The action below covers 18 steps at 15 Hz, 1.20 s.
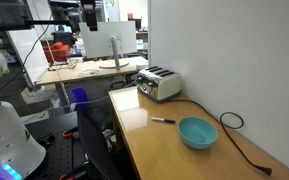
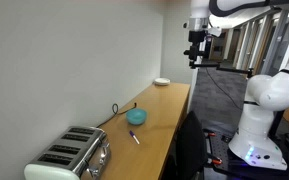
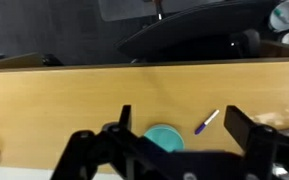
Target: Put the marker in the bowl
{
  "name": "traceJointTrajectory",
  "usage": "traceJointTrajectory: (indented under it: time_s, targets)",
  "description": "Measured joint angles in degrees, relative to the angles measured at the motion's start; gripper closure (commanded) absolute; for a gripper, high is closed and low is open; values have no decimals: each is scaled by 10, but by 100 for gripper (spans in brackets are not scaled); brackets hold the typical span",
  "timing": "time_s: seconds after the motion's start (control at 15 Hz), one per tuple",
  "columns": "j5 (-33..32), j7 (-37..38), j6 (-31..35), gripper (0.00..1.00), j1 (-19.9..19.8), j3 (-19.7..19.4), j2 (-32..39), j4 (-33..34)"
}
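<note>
The marker [image 1: 163,120] is a short purple stick with a pale end, lying on the wooden table beside the teal bowl [image 1: 197,132]. Both also show in an exterior view, marker [image 2: 136,137] and bowl [image 2: 136,117], and in the wrist view, marker [image 3: 206,122] and bowl [image 3: 164,137]. My gripper [image 2: 196,55] hangs high above the table, far from both. In the wrist view its fingers [image 3: 179,120] are spread wide apart and empty, with bowl and marker seen far below between them.
A silver toaster [image 1: 159,83] stands at one end of the table with a black cable [image 1: 229,125] running past the bowl. A small white object [image 2: 161,81] lies at the far end. A wall [image 2: 74,60] borders the table.
</note>
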Motion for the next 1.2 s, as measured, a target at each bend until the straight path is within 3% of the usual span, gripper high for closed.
traceJointTrajectory:
  time_s: [0.73,0.93,1.2]
  targets:
    - [1,4,4,0,3,-1,6,1]
    - [11,38,38,0,11,3,55,12]
    - [44,115,107,0,25,24,180,53]
